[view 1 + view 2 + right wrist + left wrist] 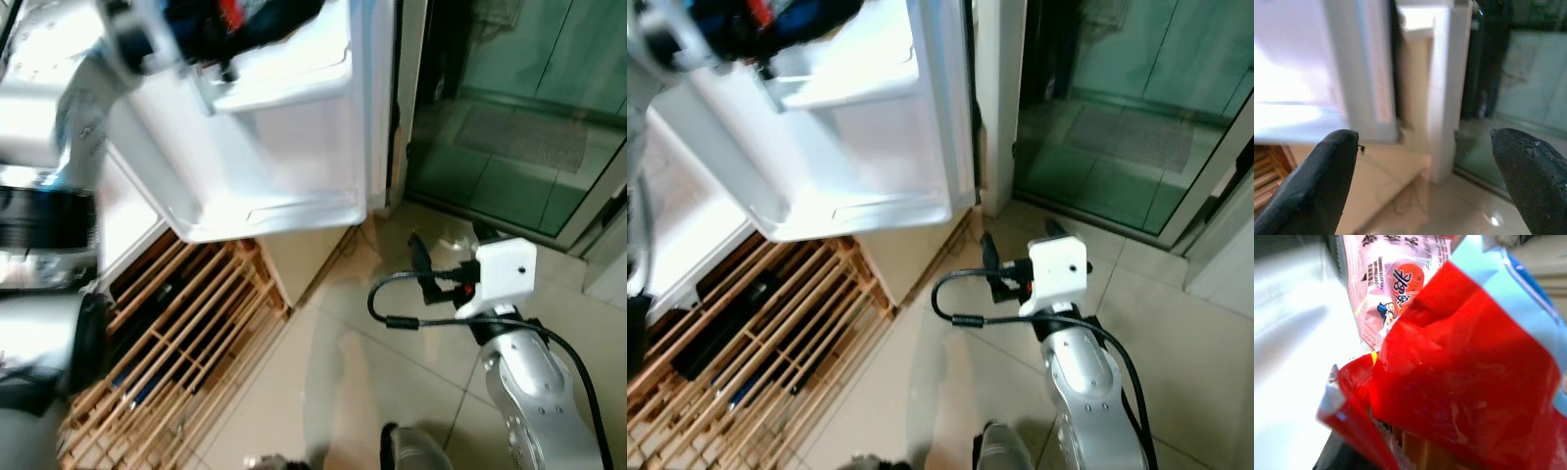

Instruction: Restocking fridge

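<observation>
- Moving the left tool (211, 44) past the open fridge door (284, 147), clenched on a red snack packet (1459, 382); packet is in the air in front of the door, apparently not yet set down.
- Spotting a pink printed packet (1391, 284) just behind the red one in the left wrist view, touching or nearly so; can't tell whether it's already shelved or part of the same grab.
- Hanging low beside the door, well apart from it: right tool (1425, 161), fingers spread wide, grasping nothing, idle over the tile floor (411, 343).
- Noting a wooden slatted rack (176, 333) below the door with dark items in it, too blurry to name.
- Doing this step well probably means: getting the packet fully over the shelf lip before releasing, setting it well back so it can't flop out, going slow since crinkly foil slides.
- Watching for the packet snagging the shelf edge, or knocking the pink one loose.
</observation>
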Tool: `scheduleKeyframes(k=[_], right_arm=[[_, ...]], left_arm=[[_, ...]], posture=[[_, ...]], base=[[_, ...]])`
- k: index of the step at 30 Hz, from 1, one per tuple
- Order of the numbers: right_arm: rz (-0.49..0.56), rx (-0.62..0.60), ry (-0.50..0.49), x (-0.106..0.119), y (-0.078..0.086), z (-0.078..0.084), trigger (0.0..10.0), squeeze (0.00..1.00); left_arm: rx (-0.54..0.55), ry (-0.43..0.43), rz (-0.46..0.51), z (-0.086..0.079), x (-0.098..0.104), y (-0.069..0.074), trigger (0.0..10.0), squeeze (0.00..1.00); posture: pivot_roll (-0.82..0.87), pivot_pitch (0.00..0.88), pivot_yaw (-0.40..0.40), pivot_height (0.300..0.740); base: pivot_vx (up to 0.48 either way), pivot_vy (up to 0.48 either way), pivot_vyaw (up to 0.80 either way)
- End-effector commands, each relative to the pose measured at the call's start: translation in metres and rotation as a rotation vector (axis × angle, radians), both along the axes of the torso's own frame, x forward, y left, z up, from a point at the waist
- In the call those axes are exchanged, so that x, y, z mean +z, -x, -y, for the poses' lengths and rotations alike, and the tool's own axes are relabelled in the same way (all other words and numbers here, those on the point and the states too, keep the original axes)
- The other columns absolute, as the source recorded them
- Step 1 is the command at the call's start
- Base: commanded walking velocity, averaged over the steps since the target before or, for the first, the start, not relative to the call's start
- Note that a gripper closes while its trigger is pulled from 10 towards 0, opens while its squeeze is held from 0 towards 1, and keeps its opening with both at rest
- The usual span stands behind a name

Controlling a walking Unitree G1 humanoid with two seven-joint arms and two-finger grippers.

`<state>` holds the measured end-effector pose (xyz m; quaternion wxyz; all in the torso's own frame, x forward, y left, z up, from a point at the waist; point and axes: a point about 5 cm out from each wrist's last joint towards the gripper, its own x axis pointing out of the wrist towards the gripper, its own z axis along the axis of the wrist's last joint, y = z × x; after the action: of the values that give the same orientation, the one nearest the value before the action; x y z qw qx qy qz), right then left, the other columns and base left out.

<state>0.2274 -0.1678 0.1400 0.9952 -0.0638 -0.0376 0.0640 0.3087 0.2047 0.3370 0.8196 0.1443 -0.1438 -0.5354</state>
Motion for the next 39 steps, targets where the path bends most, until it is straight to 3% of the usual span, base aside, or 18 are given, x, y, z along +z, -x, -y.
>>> scheduleKeyframes(k=[1, 3, 5, 8, 11, 14, 15, 16, 17, 18, 19, 20, 21, 23, 30, 33, 36, 39], right_arm=[[-0.007, 0.017, -0.014, -0.001, 0.002, 0.001, 10.0, 0.0], [-0.013, 0.02, -0.011, -0.002, 0.001, 0.001, 10.0, 0.0], [-0.018, 0.037, -0.033, -0.002, -0.01, 0.001, 10.0, 0.0], [-0.015, 0.061, -0.034, 0.0, -0.022, 0.001, 10.0, 0.0], [-0.008, 0.085, -0.041, 0.002, -0.037, -0.001, 10.0, 0.0], [-0.023, 0.093, -0.07, 0.001, -0.05, -0.001, 10.0, 0.0], [-0.032, 0.097, -0.083, 0.0, -0.053, -0.002, 10.0, 0.0], [-0.038, 0.102, -0.099, -0.001, -0.057, -0.004, 10.0, 0.0], [-0.042, 0.109, -0.112, -0.002, -0.06, -0.006, 10.0, 0.0], [-0.042, 0.109, -0.112, -0.002, -0.06, -0.006, 10.0, 0.0], [-0.042, 0.126, -0.126, -0.003, -0.066, -0.013, 10.0, 0.0], [-0.042, 0.126, -0.126, -0.003, -0.066, -0.013, 10.0, 0.0], [-0.04, 0.154, -0.155, -0.003, -0.071, -0.023, 10.0, 0.0], [-0.044, 0.175, -0.171, -0.004, -0.075, -0.031, 10.0, 0.0], [-0.057, 0.238, -0.22, -0.008, -0.082, -0.054, 10.0, 0.0], [-0.067, 0.242, -0.243, -0.011, -0.081, -0.055, 10.0, 0.0], [-0.083, 0.232, -0.27, -0.015, -0.078, -0.052, 10.0, 0.0], [-0.085, 0.241, -0.277, -0.016, -0.076, -0.051, 10.0, 0.0]], left_arm=[[-0.073, 0.105, -0.063, -0.01, 0.003, 0.034, 10.0, 0.0], [-0.088, 0.115, -0.086, -0.008, -0.002, 0.04, 10.0, 0.0], [-0.12, 0.142, -0.171, 0.002, -0.031, 0.063, 10.0, 0.0], [-0.105, 0.177, -0.246, 0.008, -0.052, 0.071, 10.0, 0.0], [0.053, 0.185, -0.36, 0.002, -0.1, 0.079, 10.0, 0.0], [0.458, 0.276, -0.475, -0.022, -0.154, 0.07, 10.0, 0.0], [0.752, 0.312, -0.45, -0.034, -0.168, 0.063, 10.0, 0.0], [0.962, 0.37, -0.444, -0.04, -0.175, 0.062, 10.0, 0.0], [1.086, 0.392, -0.425, -0.04, -0.18, 0.063, 10.0, 0.0], [1.086, 0.392, -0.425, -0.04, -0.18, 0.063, 10.0, 0.0], [1.165, 0.344, -0.334, -0.027, -0.176, 0.063, 10.0, 0.0], [1.165, 0.344, -0.334, -0.027, -0.176, 0.063, 10.0, 0.0], [1.17, 0.298, -0.268, -0.009, -0.168, 0.059, 10.0, 0.0], [1.151, 0.28, -0.221, 0.003, -0.163, 0.054, 10.0, 0.0], [1.239, 0.241, -0.155, 0.015, -0.163, 0.035, 10.0, 0.0], [1.211, 0.183, -0.113, 0.023, -0.162, 0.03, 10.0, 0.0], [1.141, 0.232, -0.147, 0.032, -0.16, 0.025, 10.0, 0.0], [1.142, 0.218, -0.116, 0.035, -0.158, 0.022, 10.0, 0.0]], posture=[[-0.18, 0.003, 0.103, 0.74], [-0.17, 0.0, 0.085, 0.74], [-0.14, 0.0, 0.048, 0.74], [-0.09, 0.0, 0.012, 0.74], [-0.05, 0.0, -0.02, 0.74], [0.0, 0.0, -0.051, 0.74], [0.01, 0.0, -0.059, 0.74], [0.03, 0.0, -0.06, 0.74], [0.03, 0.0, -0.058, 0.74], [0.03, 0.0, -0.058, 0.74], [0.04, 0.0, -0.049, 0.74], [0.04, 0.0, -0.049, 0.74], [0.04, 0.0, -0.039, 0.74], [0.04, 0.0, -0.02, 0.74], [0.02, 0.0, 0.02, 0.74], [0.02, 0.0, 0.025, 0.74], [0.0, 0.0, 0.032, 0.74], [-0.02, 0.0, 0.038, 0.74]], base=[[0.0, 0.0, 0.0], [0.0, 0.0, 0.0], [0.0, 0.0, 0.0], [0.0, 0.0, 0.0], [0.0, 0.0, 0.0], [0.0, 0.0, 0.0], [0.0, 0.0, 0.0], [0.0, 0.0, 0.0], [0.0, 0.0, 0.0], [0.0, 0.0, 0.0], [0.0, 0.0, 0.0], [0.0, 0.0, 0.0], [0.0, 0.0, 0.79], [0.0, 0.0, 0.78], [0.0, 0.0, 0.75], [0.0, 0.0, 0.72], [0.0, 0.0, 0.72], [0.0, 0.0, 0.72]])
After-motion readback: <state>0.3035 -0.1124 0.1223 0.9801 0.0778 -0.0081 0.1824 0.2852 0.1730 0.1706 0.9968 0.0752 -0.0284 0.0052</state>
